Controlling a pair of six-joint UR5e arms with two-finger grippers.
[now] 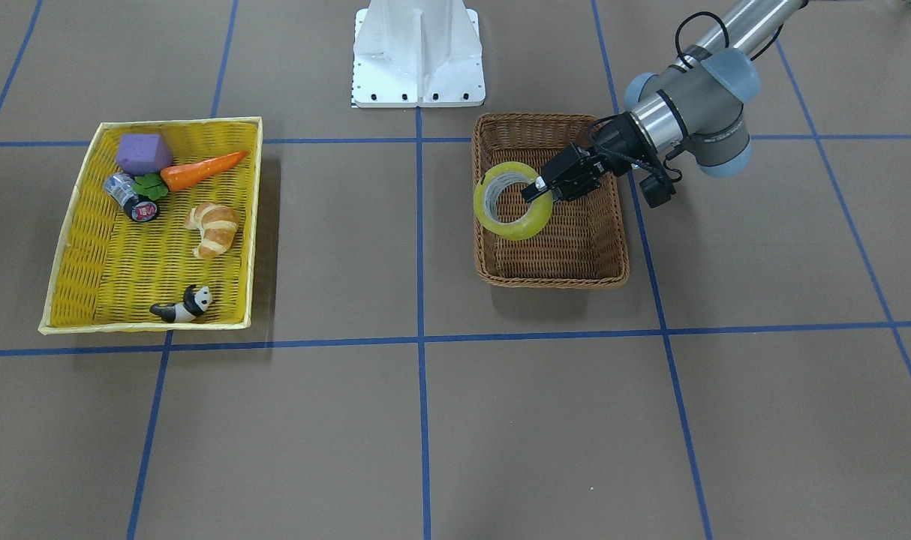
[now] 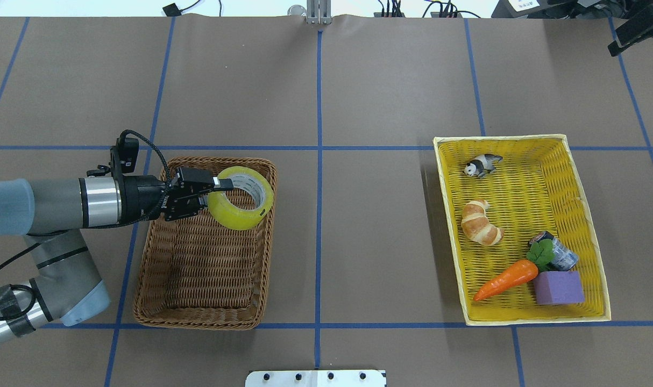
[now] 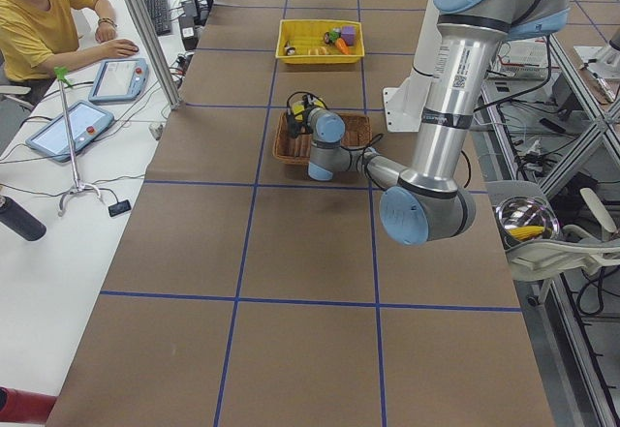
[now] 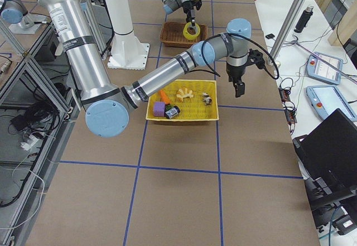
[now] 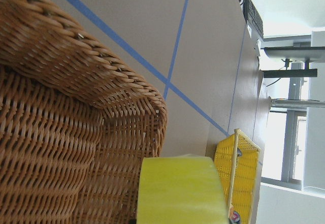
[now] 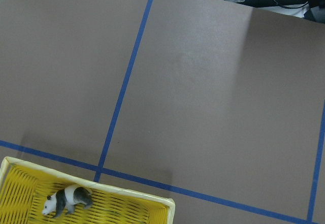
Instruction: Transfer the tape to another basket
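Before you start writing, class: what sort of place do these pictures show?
Probably a robotics lab: a grey-and-silver jointed robot arm, a brown table marked with blue grid lines, and a yellow-shirted man seated at control tablets.

**Yellow woven tray**: shallow and rectangular, set on the brown table, which is marked into squares by blue tape lines.

Contents are listed from one short end of the tray to the other:

- **Panda figurine**: laid near one short end, apart from the rest.
- **Croissant**: laid around the tray's middle.
- **Orange carrot**, **purple block** and **silver cylinder** with a black-red end: grouped at the tray's opposite short end. The carrot's green leaves are laid against the cylinder.

**White base plate**: set on the table, well apart from the tray.
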